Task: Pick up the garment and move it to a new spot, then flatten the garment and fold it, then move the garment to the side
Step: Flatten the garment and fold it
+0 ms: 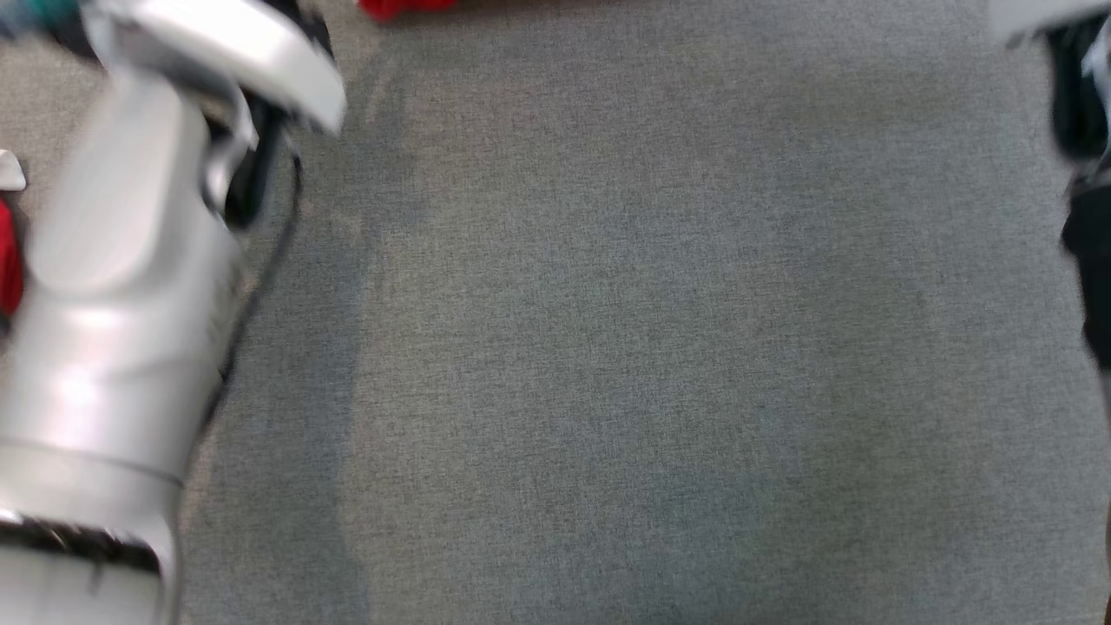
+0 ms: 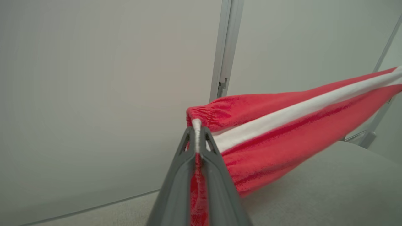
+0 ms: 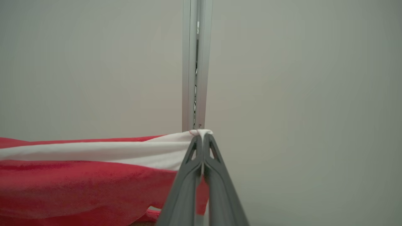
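The left gripper [image 2: 197, 142] is clamping the garment [image 2: 282, 131] at its gathered red edge, cloth stretching rightward; the right gripper [image 3: 202, 142] is pinching its white stripe, cloth stretching leftward. The garment is hanging over the grey surface [image 2: 329, 188].

You're seeing fuzzy matt cloth on the garment [image 2: 276, 138], matt grey plastic fingers [image 2: 220, 188], woven grey cover [image 1: 660, 347], glossy white forearm [image 1: 121, 286].
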`<state>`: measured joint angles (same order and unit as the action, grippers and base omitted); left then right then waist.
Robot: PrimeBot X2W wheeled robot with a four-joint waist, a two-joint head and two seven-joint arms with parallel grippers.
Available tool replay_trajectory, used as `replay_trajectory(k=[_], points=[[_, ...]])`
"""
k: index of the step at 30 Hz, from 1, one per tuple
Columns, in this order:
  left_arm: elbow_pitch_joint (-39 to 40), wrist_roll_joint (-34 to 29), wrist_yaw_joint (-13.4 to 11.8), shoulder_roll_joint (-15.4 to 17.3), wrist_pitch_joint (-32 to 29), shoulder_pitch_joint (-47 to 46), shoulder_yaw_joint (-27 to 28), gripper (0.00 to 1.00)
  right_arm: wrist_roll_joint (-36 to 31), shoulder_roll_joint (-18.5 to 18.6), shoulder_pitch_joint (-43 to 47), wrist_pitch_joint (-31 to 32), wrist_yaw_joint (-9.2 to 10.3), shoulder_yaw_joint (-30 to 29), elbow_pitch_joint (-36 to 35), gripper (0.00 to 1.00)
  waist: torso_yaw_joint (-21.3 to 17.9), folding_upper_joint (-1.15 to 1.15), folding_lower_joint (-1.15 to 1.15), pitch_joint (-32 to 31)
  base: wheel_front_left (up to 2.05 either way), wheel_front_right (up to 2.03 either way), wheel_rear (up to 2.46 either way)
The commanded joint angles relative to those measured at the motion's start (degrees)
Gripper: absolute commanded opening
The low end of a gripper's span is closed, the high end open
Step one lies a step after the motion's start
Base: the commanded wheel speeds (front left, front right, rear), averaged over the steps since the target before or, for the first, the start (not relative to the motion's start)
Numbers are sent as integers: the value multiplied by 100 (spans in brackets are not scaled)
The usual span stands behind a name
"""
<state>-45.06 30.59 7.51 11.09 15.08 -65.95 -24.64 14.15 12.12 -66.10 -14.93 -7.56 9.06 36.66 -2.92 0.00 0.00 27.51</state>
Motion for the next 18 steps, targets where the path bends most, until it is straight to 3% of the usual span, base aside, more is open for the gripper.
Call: replay_trajectory(k=[1,8,18], points=[[51,173,-7,-57,9,557,51,0,157,109,596,-36,11,131,-89,0,25,0,0,-49,0,0,0],[230,369,-7,-315,9,2361,199,0,538,233,2352,-37,11,187,-389,0,51,0,0,-445,0,0,0],[617,464,-7,-496,4,4575,289,0,819,-16,4450,-38,12,63,-692,0,-29,0,0,-1465,0,0,0]])
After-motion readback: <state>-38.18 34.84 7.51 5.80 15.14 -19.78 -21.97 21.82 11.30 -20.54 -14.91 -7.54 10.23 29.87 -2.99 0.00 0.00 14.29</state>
